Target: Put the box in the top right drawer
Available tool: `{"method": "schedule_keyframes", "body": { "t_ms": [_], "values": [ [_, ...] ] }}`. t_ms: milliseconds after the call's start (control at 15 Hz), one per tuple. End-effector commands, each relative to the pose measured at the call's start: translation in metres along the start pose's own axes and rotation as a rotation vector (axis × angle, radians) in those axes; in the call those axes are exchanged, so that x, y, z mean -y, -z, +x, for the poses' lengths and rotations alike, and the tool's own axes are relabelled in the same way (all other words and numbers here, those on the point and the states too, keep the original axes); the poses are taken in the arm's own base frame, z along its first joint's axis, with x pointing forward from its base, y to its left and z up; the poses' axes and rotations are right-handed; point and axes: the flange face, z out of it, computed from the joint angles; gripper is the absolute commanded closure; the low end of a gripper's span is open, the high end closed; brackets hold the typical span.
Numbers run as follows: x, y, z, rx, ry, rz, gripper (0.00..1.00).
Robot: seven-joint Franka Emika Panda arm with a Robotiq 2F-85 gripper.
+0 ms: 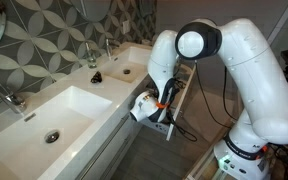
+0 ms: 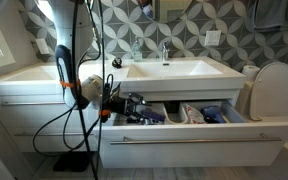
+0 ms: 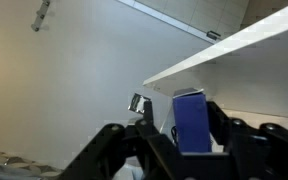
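In the wrist view my gripper point(image 3: 178, 112) is opening around the box point(image 3: 191, 125), a small dark blue carton that stands upright between the fingers. In both exterior views the gripper point(image 2: 132, 103) point(image 1: 164, 108) reaches into the left end of the open top right drawer point(image 2: 184, 141) point(image 1: 183, 92) under the white counter. The box itself shows at the gripper's fingertips in the second exterior view. The drawer has a plain white front, and several small items lie inside it.
Two white basins point(image 1: 59, 108) point(image 2: 179, 68) with faucets sit in the counter above the drawer. A toilet point(image 2: 275, 90) stands beside the vanity. A black cable point(image 2: 69, 130) hangs from the arm in front of the closed drawer fronts. A small black object point(image 1: 96, 77) lies between the basins.
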Motion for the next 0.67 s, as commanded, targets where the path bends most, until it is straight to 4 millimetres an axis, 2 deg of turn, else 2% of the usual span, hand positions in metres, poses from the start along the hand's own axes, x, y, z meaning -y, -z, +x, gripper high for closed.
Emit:
{"method": "schedule_keyframes", "body": {
  "t_ms": [0,133,200,333,400,533,600],
  "values": [
    [0.003,-0.002,0.007,-0.026,-0.010,0.006,0.44],
    [0.003,0.000,0.006,-0.035,-0.008,0.019,0.46],
    [0.003,0.002,0.006,-0.043,-0.011,0.033,0.39],
    [0.003,0.005,0.007,-0.070,-0.014,0.074,0.15],
    [0.004,0.007,0.007,-0.088,-0.018,0.107,0.14],
    [0.006,0.008,0.010,-0.116,-0.046,0.150,0.02],
    [0.007,0.007,0.012,-0.134,-0.065,0.161,0.00]
  ]
}}
